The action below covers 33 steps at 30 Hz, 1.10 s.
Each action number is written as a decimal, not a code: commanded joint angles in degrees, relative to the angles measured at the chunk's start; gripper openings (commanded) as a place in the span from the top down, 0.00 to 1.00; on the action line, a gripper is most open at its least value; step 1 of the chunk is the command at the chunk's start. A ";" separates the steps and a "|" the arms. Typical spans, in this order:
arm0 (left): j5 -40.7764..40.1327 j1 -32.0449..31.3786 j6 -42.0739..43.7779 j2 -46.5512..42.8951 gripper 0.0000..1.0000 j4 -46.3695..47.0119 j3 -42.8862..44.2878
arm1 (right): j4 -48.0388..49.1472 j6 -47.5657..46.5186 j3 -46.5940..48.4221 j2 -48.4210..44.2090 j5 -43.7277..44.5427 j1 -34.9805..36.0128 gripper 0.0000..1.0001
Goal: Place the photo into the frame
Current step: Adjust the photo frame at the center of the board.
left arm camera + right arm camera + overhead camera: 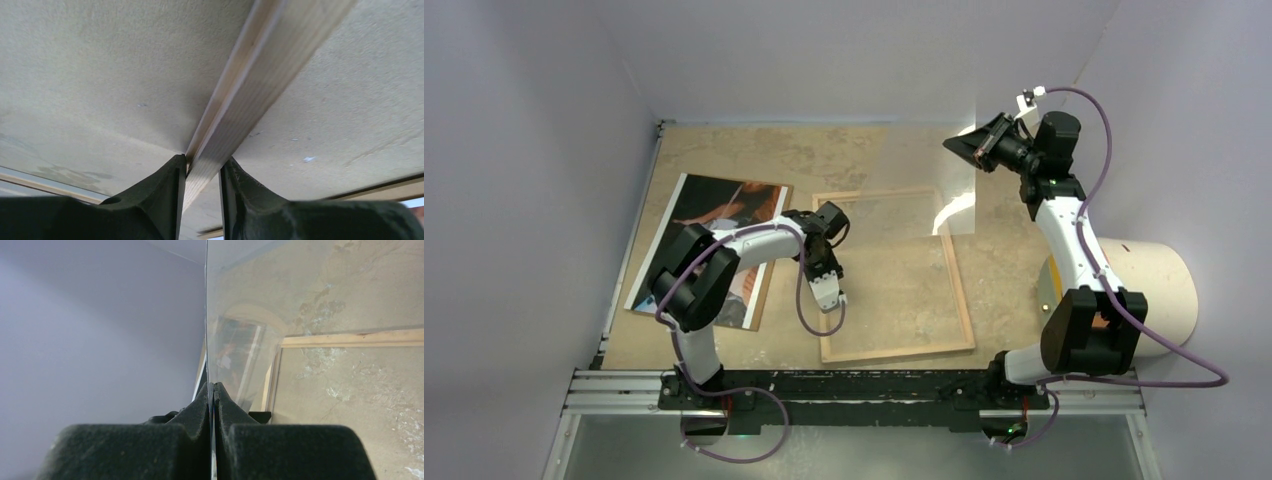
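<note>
The left hand (832,297) is clamped on the left rail of the frame (260,75), one finger (160,200) on each side of the wood. The frame lies wood-side up mid-table (754,150). The photo (714,205) lies flat just left of it, partly under the left arm. At upper right, the right hand (213,390) pinches a clear sheet (250,300) by its edge.

The mottled tan surface (804,150) carries the frame (960,285), wood face up, its left rail between the left jaws; left of them, a brown board (764,295) bearing the photo (709,215).
</note>
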 commanded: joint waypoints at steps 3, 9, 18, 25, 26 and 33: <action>-1.23 0.22 -18.40 -1.02 0.74 -7.12 -2.00 | 3.92 1.74 1.35 -1.84 -0.21 -0.16 1.00; 1.48 -0.64 -34.50 -2.21 0.74 -4.74 -3.97 | 4.26 1.76 0.71 -2.46 0.40 -0.16 1.00; 9.25 -6.36 -57.90 3.38 0.69 -7.28 4.97 | 4.28 1.99 0.28 -2.77 1.88 -0.16 1.00; 15.33 -8.50 -74.79 8.36 0.69 -7.49 9.51 | 4.36 2.21 0.26 -2.45 2.08 -0.15 1.00; 16.36 -8.55 -76.91 8.75 0.70 -7.34 9.61 | 4.35 2.24 0.52 -2.19 1.99 -0.16 1.00; 19.41 -9.27 -87.51 9.10 0.71 -6.52 5.16 | 5.14 2.28 1.56 -0.83 2.43 -0.16 1.00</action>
